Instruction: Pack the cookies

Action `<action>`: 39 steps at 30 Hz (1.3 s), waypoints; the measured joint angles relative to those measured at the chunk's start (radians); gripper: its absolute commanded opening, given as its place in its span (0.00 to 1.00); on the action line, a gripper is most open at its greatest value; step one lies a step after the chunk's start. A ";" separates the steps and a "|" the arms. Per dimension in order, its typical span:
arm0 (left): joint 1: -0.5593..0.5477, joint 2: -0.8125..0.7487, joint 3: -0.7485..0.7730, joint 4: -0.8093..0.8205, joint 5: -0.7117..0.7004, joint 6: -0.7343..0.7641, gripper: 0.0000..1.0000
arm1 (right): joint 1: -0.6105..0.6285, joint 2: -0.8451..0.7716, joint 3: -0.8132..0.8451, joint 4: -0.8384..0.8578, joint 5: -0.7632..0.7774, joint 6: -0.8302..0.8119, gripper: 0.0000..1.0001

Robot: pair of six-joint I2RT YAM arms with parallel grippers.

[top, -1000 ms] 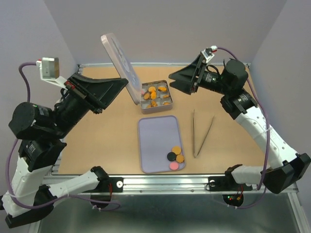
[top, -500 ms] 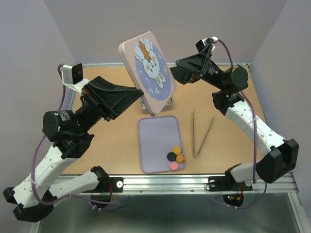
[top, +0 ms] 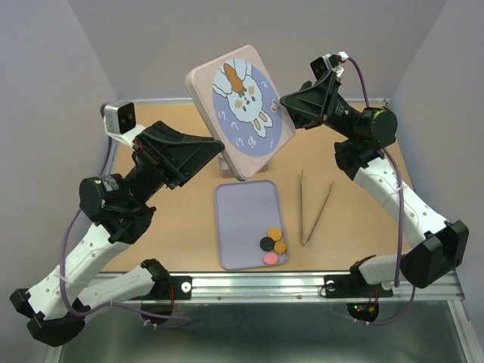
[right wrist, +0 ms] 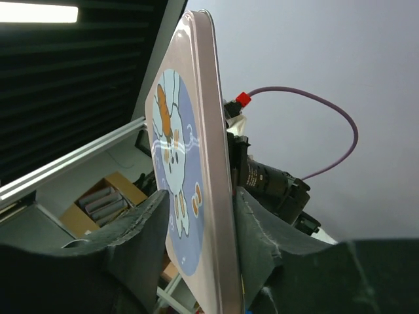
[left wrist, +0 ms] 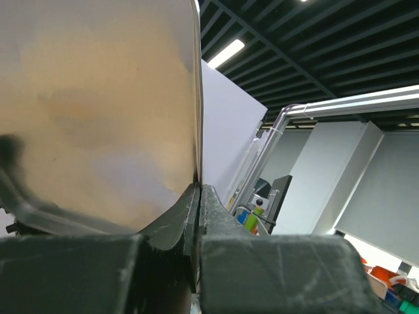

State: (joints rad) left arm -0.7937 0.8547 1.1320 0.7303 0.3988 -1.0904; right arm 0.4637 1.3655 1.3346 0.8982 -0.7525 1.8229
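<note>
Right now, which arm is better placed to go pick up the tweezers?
Right, probably. The tweezers lie to the right of the tray, on that arm's side. The left tool is pinched on the lid, so it could hold it alone while the right tool lets go.

1. Tin [top: 224,164]: top view, nearly all hidden behind the raised lid [top: 242,110]; slivers show at the lid's 7 and 5 o'clock; contents unseen.
2. Cookies [top: 274,242], 5 o'clock corner of the tray [top: 242,204]: shapes too small to tell.
3. Lid, left wrist view: blurred, cut off at 12 and 9 o'clock.
4. Lid, right wrist view: cut off at 6 o'clock; whether the right jaws press or merely flank it, cannot tell.
</note>
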 measured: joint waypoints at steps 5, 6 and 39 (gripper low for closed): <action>0.030 -0.016 -0.044 0.043 -0.002 -0.037 0.00 | 0.000 -0.012 0.000 0.005 -0.004 0.015 0.33; 0.031 -0.016 -0.048 0.045 -0.002 -0.042 0.00 | 0.000 -0.016 0.000 0.005 -0.004 0.016 0.31; 0.089 -0.200 -0.132 -0.572 -0.329 -0.016 0.61 | -0.011 -0.103 -0.101 0.031 0.048 -0.021 0.01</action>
State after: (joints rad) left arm -0.7052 0.6544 1.0004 0.1581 0.0696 -1.1065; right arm 0.4530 1.2621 1.2331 0.9291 -0.7044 1.8019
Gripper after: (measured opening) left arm 0.600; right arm 0.187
